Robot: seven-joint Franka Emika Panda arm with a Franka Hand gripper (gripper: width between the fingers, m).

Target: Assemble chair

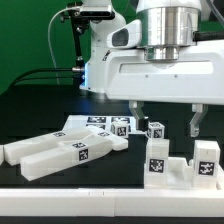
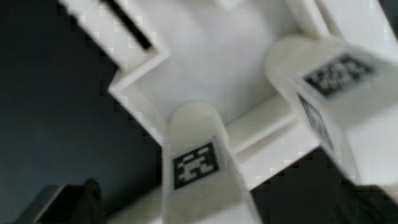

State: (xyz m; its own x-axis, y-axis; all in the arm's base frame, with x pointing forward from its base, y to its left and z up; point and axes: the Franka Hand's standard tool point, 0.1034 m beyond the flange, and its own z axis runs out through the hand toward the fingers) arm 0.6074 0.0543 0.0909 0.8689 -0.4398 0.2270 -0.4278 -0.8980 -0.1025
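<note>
Overhead, the gripper (image 1: pixel 166 120) hangs open above the loose white chair pieces (image 1: pixel 70 152)

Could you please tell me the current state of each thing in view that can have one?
Two-finger gripper: open, fingers spread wide, gripping nothing.
Long matte white plastic bars with square tags: lying loose on the table, at the exterior view's left, not assembled.
Blocky white tagged pieces: standing upright near the front edge, ungripped.
Thin flat white marker board: lying flat on the table.
</note>
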